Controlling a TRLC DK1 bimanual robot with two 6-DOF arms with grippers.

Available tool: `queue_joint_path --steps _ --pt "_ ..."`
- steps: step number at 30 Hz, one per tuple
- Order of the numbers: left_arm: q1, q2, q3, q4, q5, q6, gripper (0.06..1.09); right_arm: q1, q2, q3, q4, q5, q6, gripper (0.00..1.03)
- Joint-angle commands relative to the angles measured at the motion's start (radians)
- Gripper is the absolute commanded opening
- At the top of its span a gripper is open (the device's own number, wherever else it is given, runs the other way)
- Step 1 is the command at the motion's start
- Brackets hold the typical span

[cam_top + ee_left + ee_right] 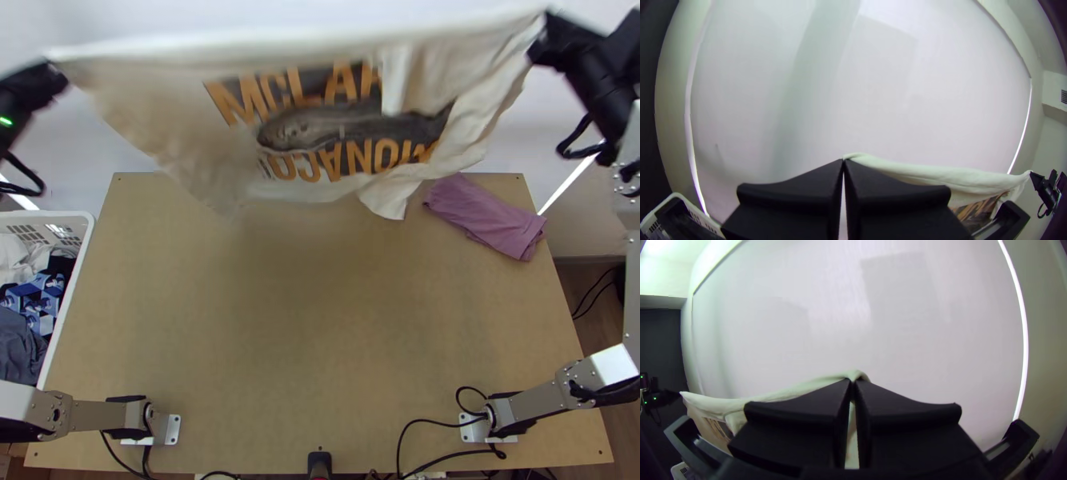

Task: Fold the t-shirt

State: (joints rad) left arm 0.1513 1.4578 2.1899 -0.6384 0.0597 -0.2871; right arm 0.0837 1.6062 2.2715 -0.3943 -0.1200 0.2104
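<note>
From here I count one pale t-shirt (188,120) across the top, one purple cloth (488,218) at right, one white basket (48,216) at left, one table (320,320), and two grippers: left gripper (58,74), right gripper (541,42).

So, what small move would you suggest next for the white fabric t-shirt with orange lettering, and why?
Perhaps lower the black left gripper and black right gripper together, because the t-shirt hangs stretched between their jaws, off the light wooden table.
</note>
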Motion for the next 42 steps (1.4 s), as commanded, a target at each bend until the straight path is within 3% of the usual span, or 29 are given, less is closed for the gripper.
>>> queue_joint_path --steps 1,9,16,24,29,36,39,42 --pt "0.047 -0.005 0.05 0.08 -0.084 -0.023 0.1 -0.032 -0.019 0.033 0.124 0.039 -0.042 0.03" --pt "0.077 -0.126 0.037 0.098 -0.12 -0.049 0.1 -0.035 -0.25 -0.015 0.11 0.037 -0.037 0.03" --pt "0.09 -0.355 -0.002 0.068 -0.121 -0.067 0.1 -0.016 -0.554 -0.067 -0.121 -0.001 -0.036 0.03" --pt "0.09 -0.582 -0.041 -0.026 -0.104 -0.083 0.1 0.129 -0.741 -0.059 -0.419 0.006 -0.032 0.03" --pt "0.097 -0.689 -0.228 -0.038 -0.08 -0.086 0.1 0.238 -0.786 -0.133 -0.525 0.086 -0.023 0.03" --pt "0.088 -0.803 -0.65 0.0 -0.08 -0.098 0.1 0.32 -0.87 -0.5 -0.508 0.158 0.046 0.03" --pt "0.088 -0.847 -0.848 0.045 -0.072 -0.096 0.1 0.31 -0.917 -0.707 -0.48 0.154 0.138 0.03" --pt "0.087 -0.87 -1.047 0.083 -0.041 -0.098 0.1 0.294 -0.979 -0.929 -0.411 0.066 0.193 0.03"
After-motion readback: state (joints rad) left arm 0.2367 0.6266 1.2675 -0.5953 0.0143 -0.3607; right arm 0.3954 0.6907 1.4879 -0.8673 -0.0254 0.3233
